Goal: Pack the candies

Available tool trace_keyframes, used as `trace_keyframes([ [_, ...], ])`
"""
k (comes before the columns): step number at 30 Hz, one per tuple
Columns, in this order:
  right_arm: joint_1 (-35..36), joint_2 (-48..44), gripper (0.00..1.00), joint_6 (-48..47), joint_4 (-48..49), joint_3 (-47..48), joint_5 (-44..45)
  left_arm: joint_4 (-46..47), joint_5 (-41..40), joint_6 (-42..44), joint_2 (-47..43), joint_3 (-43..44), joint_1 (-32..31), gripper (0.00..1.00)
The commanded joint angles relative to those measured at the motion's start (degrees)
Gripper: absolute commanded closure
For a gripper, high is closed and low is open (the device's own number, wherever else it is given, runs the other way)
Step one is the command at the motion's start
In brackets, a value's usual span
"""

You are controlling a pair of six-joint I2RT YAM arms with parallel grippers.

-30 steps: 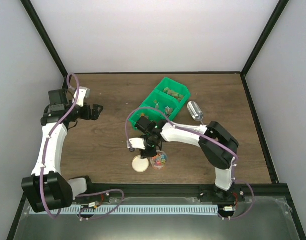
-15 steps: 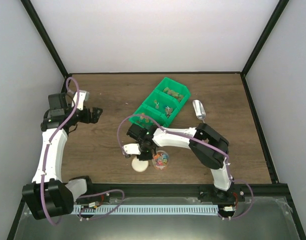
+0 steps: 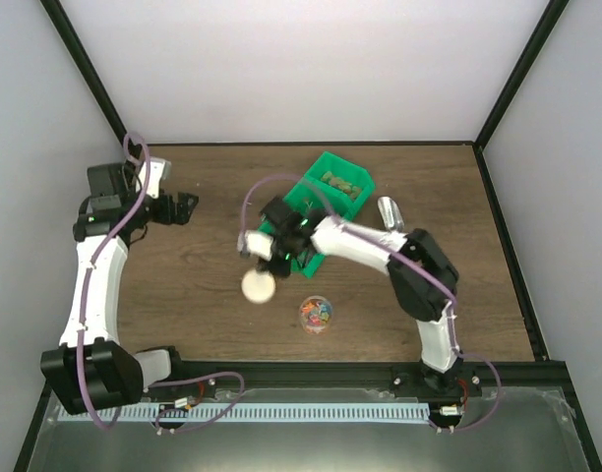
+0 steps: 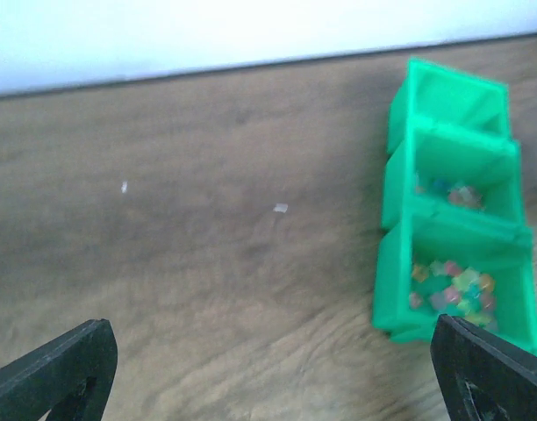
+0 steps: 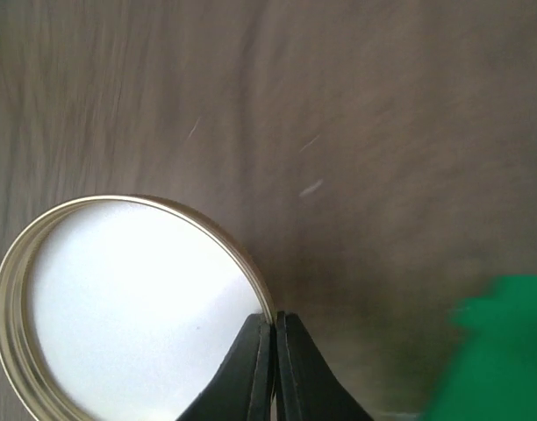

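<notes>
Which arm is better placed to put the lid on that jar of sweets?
Right. The right gripper pinches the lid by its rim, near the jar; the left gripper is open, empty and far off.

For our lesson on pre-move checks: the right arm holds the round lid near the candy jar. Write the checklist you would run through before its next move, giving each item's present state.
1. Lid gripped: right gripper is shut on its rim. Ok.
2. Jar uncovered, candies inside. Ok.
3. Jar filled enough to close. Cannot tell.
4. Lid lined up over the jar: it sits to the jar's left in the top view. Not ok.
5. Left gripper open and apart from the jar. Ok.
6. Scoop out of the way, beside the bins. Ok.
</notes>
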Motion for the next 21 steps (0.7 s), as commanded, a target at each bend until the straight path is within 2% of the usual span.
trace_keyframes([
  [1, -15.37, -9.36, 0.99, 13.53, 10.53, 6.91, -27.61, -1.45, 8.39, 0.36, 4.51, 11.54, 0.25, 0.00],
  [5, -26.39, -12.69, 0.99, 29.77, 24.98, 6.79, -45.63, -7.48, 26.17, -0.69, 12.64, 25.25, 0.11, 0.00],
  [6, -28.45, -12.86, 0.99, 35.20, 28.86, 6.68, -48.95, -5.48, 29.14, -3.44, 13.38, 26.63, -0.02, 0.00],
  [7, -30.41, -12.99, 0.99, 42.95, 33.14, 6.20, -51.91, 0.70, 30.69, -6.88, 13.06, 26.61, -0.42, 0.00],
  [9, -33.39, -13.57, 0.99, 56.92, 43.84, 3.88, -56.66, 13.04, 29.30, -11.92, 9.79, 23.57, -2.50, 0.00],
  [11, -35.57, -14.56, 0.99, 72.35, 60.03, -1.92, -60.20, 23.29, 24.85, -11.63, 5.54, 19.29, -6.48, 0.00],
  [13, -36.64, -14.91, 0.99, 88.82, 77.72, -7.46, -62.00, 29.49, 21.37, -8.42, 2.73, 16.38, -11.45, 0.00],
  [16, -37.02, -12.59, 0.99, 113.60, 102.10, -12.60, -63.62, 34.00, 17.99, -4.85, 2.23, 14.25, -19.87, 0.00],
  [21, -37.04, -14.83, 0.99, 122.36, 110.73, -17.75, -63.30, 40.69, 13.11, -0.50, 1.26, 7.02, -30.62, 0.00],
])
